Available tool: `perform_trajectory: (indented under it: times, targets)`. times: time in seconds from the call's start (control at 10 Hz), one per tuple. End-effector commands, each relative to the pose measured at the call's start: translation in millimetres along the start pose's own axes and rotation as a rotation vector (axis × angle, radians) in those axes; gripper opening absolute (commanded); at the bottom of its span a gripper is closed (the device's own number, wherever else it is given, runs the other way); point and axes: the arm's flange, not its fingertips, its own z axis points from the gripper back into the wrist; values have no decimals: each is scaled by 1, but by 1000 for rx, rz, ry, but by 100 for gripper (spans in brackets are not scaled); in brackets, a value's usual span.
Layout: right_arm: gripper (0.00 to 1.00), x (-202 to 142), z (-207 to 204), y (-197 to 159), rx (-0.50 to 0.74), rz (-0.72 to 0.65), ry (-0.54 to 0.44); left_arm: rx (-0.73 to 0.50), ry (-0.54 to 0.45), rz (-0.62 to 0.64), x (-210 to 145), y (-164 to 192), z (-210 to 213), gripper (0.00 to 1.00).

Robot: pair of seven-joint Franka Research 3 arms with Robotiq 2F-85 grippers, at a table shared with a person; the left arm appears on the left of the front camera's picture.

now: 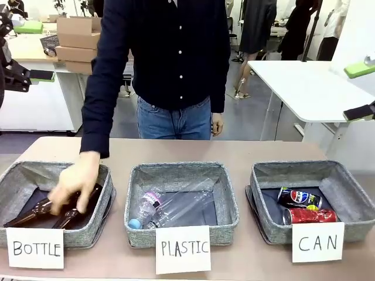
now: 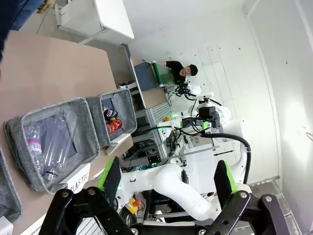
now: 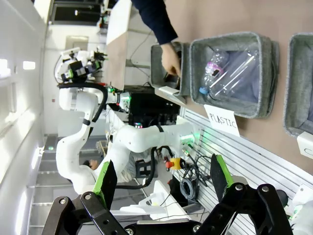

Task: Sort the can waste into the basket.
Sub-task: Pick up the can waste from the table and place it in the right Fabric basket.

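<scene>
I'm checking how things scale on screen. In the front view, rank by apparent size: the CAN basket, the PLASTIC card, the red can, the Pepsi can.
1. CAN basket
2. PLASTIC card
3. Red can and Pepsi can: they look about alike, so I won't rank them.

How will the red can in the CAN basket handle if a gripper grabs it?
The red can lies on its side, so a nudge would probably roll it against the Pepsi can. It looks dented, likely empty: light, and apt to crush under a firm squeeze.
</scene>
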Motion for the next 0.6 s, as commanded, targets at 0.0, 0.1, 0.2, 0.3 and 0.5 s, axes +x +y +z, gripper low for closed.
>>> perform_trajectory:
  times: [0.0,0.1,0.2,0.3,0.5]
  targets:
    - [100,2,-4,3,19,21,-3,-17,-3,10,1,-3,-2,100]
    - [100,2,-4,3,19,21,-3,-17,-3,10,1,-3,-2,100]
    - [100,2,-4,3,19,21,-3,-17,-3,10,1,-3,-2,100]
    - [100,2,-4,3,19,21,-3,-17,-3,10,1,-3,-2,100]
    - [100,2,-4,3,19,21,-3,-17,-3,10,1,-3,-2,100]
